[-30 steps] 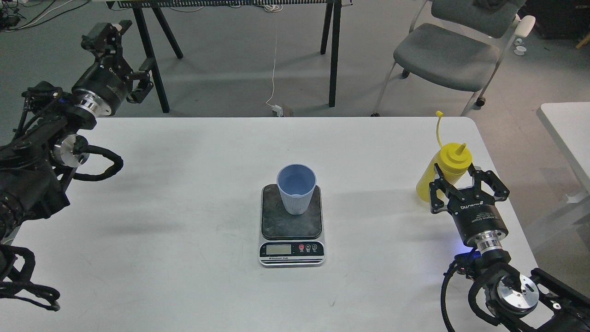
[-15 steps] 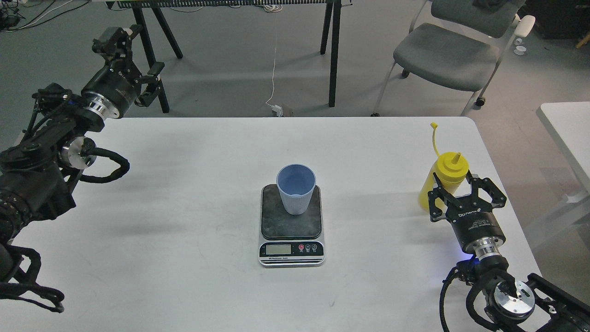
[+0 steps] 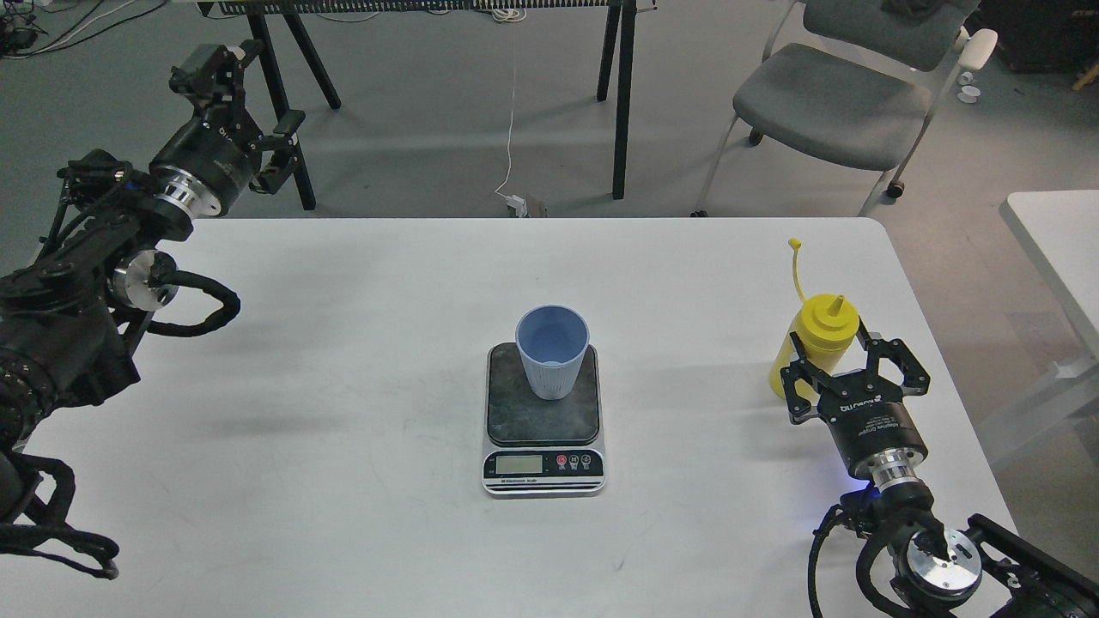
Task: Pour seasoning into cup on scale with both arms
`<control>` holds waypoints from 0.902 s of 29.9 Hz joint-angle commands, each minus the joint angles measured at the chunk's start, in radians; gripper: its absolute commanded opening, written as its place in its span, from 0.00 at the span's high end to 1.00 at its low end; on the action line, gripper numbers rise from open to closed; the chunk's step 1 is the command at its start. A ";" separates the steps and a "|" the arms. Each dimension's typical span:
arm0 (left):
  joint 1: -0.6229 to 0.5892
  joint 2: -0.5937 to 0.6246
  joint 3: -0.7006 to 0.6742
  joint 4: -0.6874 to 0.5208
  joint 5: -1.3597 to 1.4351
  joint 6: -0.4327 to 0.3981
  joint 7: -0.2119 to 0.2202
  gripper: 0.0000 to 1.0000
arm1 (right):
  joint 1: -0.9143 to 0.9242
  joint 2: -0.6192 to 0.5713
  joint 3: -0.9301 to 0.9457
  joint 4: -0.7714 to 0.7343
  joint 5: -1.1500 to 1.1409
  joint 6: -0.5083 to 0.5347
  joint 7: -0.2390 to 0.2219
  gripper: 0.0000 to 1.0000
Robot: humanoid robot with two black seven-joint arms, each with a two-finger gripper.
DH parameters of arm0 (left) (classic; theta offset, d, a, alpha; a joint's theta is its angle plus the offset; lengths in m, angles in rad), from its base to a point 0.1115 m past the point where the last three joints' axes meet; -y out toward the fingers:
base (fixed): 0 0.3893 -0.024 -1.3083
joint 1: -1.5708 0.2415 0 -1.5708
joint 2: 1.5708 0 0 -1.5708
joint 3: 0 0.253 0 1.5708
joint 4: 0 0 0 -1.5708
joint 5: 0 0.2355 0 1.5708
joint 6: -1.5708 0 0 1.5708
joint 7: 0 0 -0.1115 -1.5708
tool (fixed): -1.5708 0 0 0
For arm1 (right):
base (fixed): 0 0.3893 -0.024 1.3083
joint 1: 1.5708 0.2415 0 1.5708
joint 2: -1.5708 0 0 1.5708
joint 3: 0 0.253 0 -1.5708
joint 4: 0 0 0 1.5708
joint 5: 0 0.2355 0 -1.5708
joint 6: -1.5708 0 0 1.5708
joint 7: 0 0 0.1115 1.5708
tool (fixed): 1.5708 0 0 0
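- My right pincer sits at the near right of the table, its two black claws spread wide on either side of the yellow bottle. They frame its body, but I cannot tell whether either claw is touching it yet.
- The bottle stands upright near the table's right edge, well apart from the cup. It is a soft plastic squeeze bottle with a rounded shoulder and a cone nozzle, and a thin cap strap sticks up on its far side.
- I judge it light and yielding. A hard pinch would dent the wall and could push seasoning out early. The mid-body, below the shoulder, looks the best place to hold it, and the smooth plastic may slip when tilted.
- The strap is floppy and no place to grip.
- Left of the bottle, at the table's middle, the light blue cup stands upright on the scale. It is tapered, faintly ribbed low down, has no handle, and looks empty.
- I expect the cup is light and easily tipped by a nudge.
- The scale has a dark, scuffed platform and a silver front with a small display and buttons.
- My left pincer hangs open and empty beyond the table's far left corner.
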 commanded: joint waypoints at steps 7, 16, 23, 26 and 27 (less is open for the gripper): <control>0.002 0.002 0.000 0.000 0.001 0.000 0.000 0.08 | -0.022 -0.018 -0.007 0.025 -0.003 0.000 -0.008 0.01; 0.003 -0.005 -0.003 0.000 -0.001 0.000 0.000 0.08 | -0.083 -0.248 -0.053 0.082 -0.002 0.000 -0.013 0.01; 0.000 -0.025 -0.004 0.000 -0.001 0.000 0.000 0.08 | -0.060 -0.431 -0.084 0.053 -0.080 0.000 -0.040 0.01; 0.000 -0.028 -0.006 0.000 -0.001 0.000 0.000 0.08 | 0.019 -0.523 -0.077 0.004 -0.150 0.000 -0.045 0.01; -0.001 -0.030 -0.006 0.000 -0.001 0.000 0.000 0.08 | 0.054 -0.553 -0.079 -0.022 -0.161 0.000 -0.045 0.01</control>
